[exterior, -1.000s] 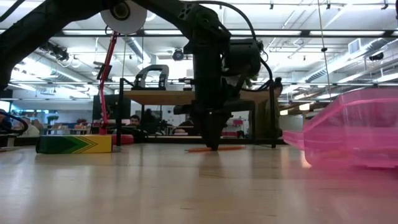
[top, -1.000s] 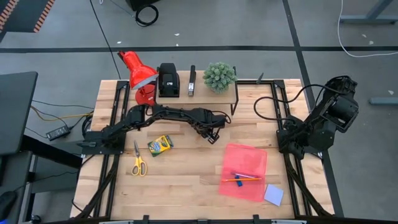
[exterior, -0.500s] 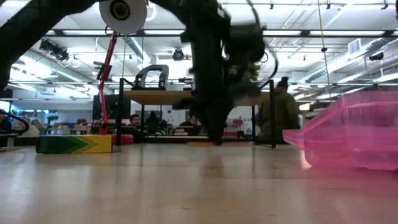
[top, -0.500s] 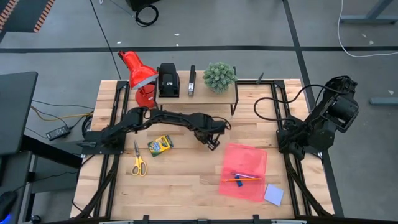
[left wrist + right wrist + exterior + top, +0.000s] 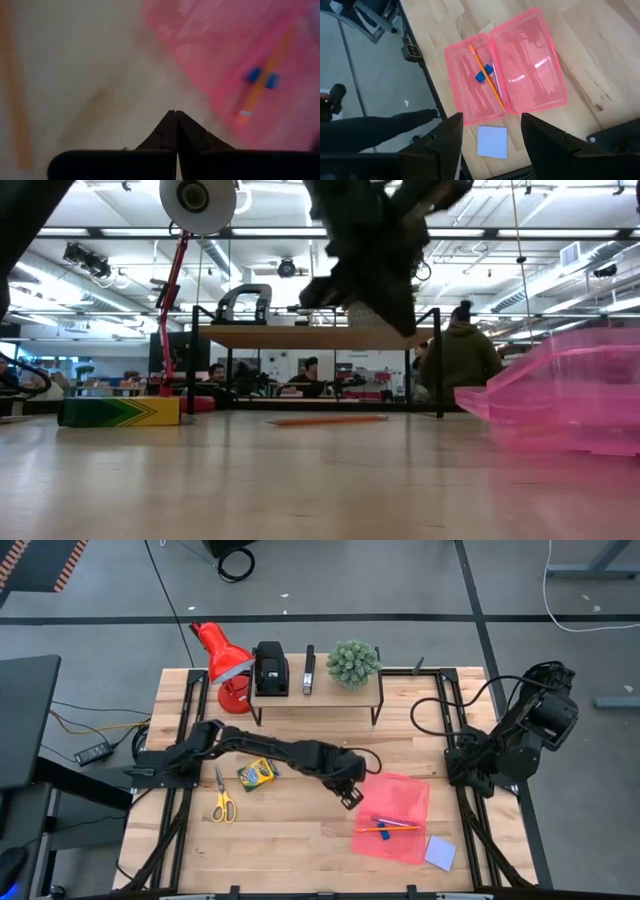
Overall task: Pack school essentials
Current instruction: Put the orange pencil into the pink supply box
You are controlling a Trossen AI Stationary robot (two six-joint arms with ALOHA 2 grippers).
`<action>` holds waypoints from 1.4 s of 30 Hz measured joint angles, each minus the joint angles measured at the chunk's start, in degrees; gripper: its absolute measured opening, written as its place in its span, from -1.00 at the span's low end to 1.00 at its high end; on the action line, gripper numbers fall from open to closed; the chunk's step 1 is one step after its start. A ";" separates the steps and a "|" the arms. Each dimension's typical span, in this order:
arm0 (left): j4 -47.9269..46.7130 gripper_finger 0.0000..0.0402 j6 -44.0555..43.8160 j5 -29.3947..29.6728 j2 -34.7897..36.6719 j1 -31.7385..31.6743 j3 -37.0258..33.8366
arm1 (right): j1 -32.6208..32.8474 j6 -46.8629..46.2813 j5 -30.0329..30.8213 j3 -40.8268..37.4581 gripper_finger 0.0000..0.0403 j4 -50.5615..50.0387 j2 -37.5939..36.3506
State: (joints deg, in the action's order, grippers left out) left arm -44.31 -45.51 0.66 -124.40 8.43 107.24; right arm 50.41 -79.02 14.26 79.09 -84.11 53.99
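Counted on the table: one pink case (image 5: 392, 815), two orange pencils (image 5: 377, 829) (image 5: 326, 420), one blue eraser (image 5: 483, 74), one crayon box (image 5: 258, 774), one pair of scissors (image 5: 222, 802), one notepad (image 5: 439, 853), one red lamp (image 5: 222, 660), one plant (image 5: 353, 663).

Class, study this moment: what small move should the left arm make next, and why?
Probably open the left gripper and lower it onto the orange pencil. Its fingers are shut on nothing, raised near the pink case, while that pencil lies on the table, unpacked. The right gripper waits open at the table's right side.
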 joint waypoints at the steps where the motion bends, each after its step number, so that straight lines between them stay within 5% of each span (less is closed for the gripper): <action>1: -0.46 -0.99 -0.36 0.30 0.21 0.45 0.00 | 0.00 0.17 0.00 0.00 0.03 -0.02 -0.04; 13: -16.82 -0.72 4.15 13.76 0.28 -2.16 -0.03 | 0.00 0.47 0.72 0.00 0.03 -0.07 -0.15; 22: -17.34 -0.10 7.66 13.37 -0.48 -9.02 -6.29 | 0.00 -3.19 0.62 0.00 0.03 -0.03 -0.15; 28: -12.81 0.18 9.79 6.45 -0.48 -11.95 -11.68 | 0.00 -4.55 0.12 0.00 0.03 -0.03 -0.15; 35: -9.40 0.17 12.43 4.55 -0.38 -12.87 -15.07 | 0.00 -8.06 -1.29 0.00 0.03 0.01 -0.15; 42: -5.51 -0.10 12.80 0.60 0.07 -13.16 -18.43 | 0.00 -9.45 -1.29 0.00 0.03 -0.01 -0.15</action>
State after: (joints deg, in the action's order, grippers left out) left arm -49.82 -32.71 1.26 -124.33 -4.73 88.81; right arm 50.41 -88.47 12.97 79.09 -84.12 53.84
